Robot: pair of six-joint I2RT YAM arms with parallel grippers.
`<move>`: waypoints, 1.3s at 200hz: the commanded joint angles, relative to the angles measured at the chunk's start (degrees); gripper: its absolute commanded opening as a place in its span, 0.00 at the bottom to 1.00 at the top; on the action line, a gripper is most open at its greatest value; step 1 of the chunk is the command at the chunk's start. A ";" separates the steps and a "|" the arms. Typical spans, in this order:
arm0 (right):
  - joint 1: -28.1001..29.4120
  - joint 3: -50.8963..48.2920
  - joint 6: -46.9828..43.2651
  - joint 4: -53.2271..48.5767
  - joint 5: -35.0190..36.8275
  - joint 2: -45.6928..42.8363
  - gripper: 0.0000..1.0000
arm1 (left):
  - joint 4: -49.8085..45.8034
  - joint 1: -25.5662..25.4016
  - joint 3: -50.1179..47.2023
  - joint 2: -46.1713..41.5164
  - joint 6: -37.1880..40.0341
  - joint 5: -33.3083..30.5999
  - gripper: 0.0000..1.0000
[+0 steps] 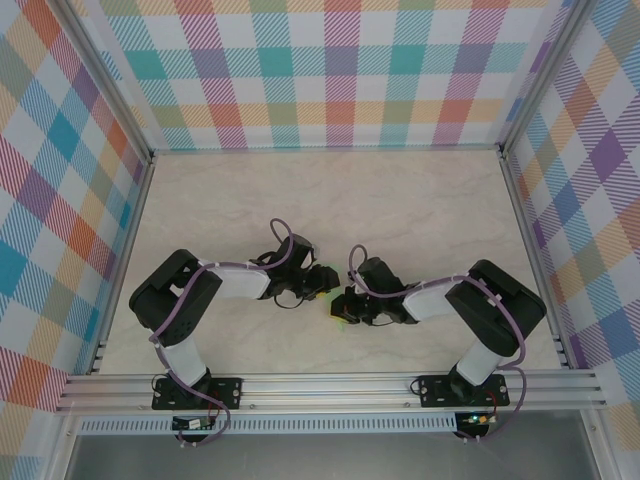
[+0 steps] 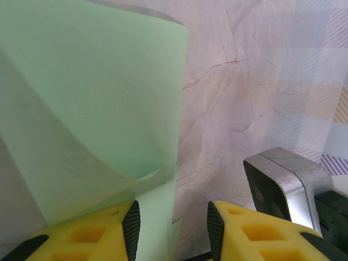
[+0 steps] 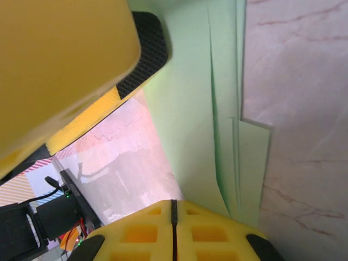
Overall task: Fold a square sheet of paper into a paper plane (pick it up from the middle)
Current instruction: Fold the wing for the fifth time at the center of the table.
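The square sheet of paper (image 2: 98,98) is pale green and folded into several layers, with one flap curling upward. My left gripper (image 2: 171,209) is open, and the paper runs between its jaws beside the left pad (image 2: 132,228). My right gripper (image 3: 174,202) is shut, pads together. Its tips meet the near edge of the paper (image 3: 190,109), and I cannot tell whether any layer is nipped. The left gripper's finger (image 3: 65,65) looms above the sheet in the right wrist view. From above, both grippers (image 1: 312,282) (image 1: 350,305) meet at mid-table, hiding the paper.
The marble-look table (image 1: 400,200) stretches back behind the grippers. Checked walls (image 1: 330,70) and aluminium rails (image 1: 330,385) enclose it. A grey metal block (image 2: 283,185) of the right arm sits close to my left gripper's right finger.
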 commanded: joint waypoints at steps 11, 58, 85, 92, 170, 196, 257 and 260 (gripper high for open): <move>0.05 -4.23 0.26 1.94 -3.24 1.03 0.08 | -3.70 -0.35 -0.05 2.32 0.89 -1.13 0.40; 0.05 -6.36 -2.49 -1.29 -4.64 -2.54 0.10 | -3.75 -0.35 -0.05 2.54 0.53 -1.44 0.40; 0.14 -7.00 -4.01 -4.33 -5.75 -4.07 0.11 | -3.82 -0.35 0.09 2.75 0.44 -1.53 0.40; 0.13 -7.20 -4.38 -5.79 -5.76 -4.32 0.11 | -3.84 -0.35 0.08 2.76 0.45 -1.57 0.40; 0.09 -5.16 -6.38 -17.23 0.26 -18.45 0.12 | -3.93 -0.35 -0.38 2.76 0.46 -1.57 0.40; 0.05 -2.53 -5.65 -17.09 5.03 -21.02 0.14 | -3.53 -0.33 -0.56 3.11 0.27 -1.52 0.40; 0.05 1.99 -0.13 -4.41 3.06 -10.69 0.13 | -3.40 -0.30 -0.43 3.29 0.10 -1.22 0.40; 0.05 2.21 0.01 -4.06 2.98 -10.20 0.13 | -3.40 -0.35 -0.43 3.27 0.09 -1.29 0.40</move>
